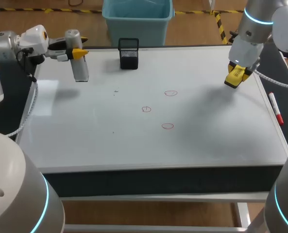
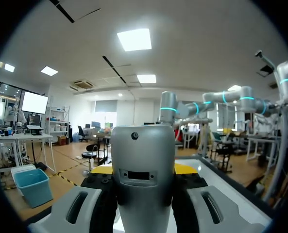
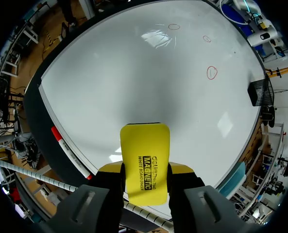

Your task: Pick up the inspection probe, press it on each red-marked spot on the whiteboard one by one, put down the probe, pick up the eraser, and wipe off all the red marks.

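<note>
I count three red marks on one whiteboard (image 1: 85, 126): a far mark (image 1: 171, 92), a middle mark (image 1: 146, 109) and a near mark (image 1: 167, 125). There is one silver probe (image 1: 78, 65). There is one yellow eraser (image 3: 144, 162). There is one black wire basket (image 1: 128, 53). There is one red pen (image 1: 275, 108). I have two arms, my left arm (image 1: 3, 43) and my right arm (image 1: 260, 19). I have two claws, my left claw (image 1: 76, 46) and my right claw (image 1: 237, 73). Each claw has two yellow tips, so four tips.
</note>
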You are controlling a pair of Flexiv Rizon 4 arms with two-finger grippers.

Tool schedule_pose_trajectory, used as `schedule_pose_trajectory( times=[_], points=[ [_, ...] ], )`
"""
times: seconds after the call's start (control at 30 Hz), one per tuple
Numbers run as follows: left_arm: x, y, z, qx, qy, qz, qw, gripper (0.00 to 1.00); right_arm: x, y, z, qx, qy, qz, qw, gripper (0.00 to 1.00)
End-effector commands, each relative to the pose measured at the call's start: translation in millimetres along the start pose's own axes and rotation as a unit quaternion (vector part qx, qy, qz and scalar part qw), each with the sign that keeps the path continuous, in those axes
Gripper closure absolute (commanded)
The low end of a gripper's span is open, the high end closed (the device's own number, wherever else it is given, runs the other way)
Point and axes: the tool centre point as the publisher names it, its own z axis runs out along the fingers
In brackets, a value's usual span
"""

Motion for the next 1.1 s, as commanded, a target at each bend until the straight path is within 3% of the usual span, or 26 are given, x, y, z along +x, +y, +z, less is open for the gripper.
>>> schedule_pose_trajectory(
  times=[0.03,0.1,0.27,0.57,0.83,1.1],
  points=[
    [-0.6,-1.0,0,-0.001,0.001,0.000,1.000,1.00,0,-1,-1,0.000,0.002,-0.001,1.000,1.00],
    [-0.6,-1.0,0,-0.001,0.001,0.000,1.000,1.00,0,-1,-1,0.000,0.002,-0.001,1.000,1.00],
    [-0.6,-1.0,0,-0.001,0.001,0.000,1.000,1.00,-15,36,6,-0.011,0.018,-0.029,0.999,1.00],
    [-0.6,-1.0,0,-0.001,0.001,0.000,1.000,1.00,-53,97,0,-0.021,0.000,-0.085,0.996,1.00],
    [-0.6,-1.0,0,-0.001,0.001,0.000,1.000,1.00,-97,162,3,-0.027,0.015,-0.165,0.986,1.00],
    [-0.6,-1.0,0,-0.001,0.001,0.000,1.000,1.00,-128,211,17,-0.042,0.029,-0.227,0.973,1.00]
  ],
)
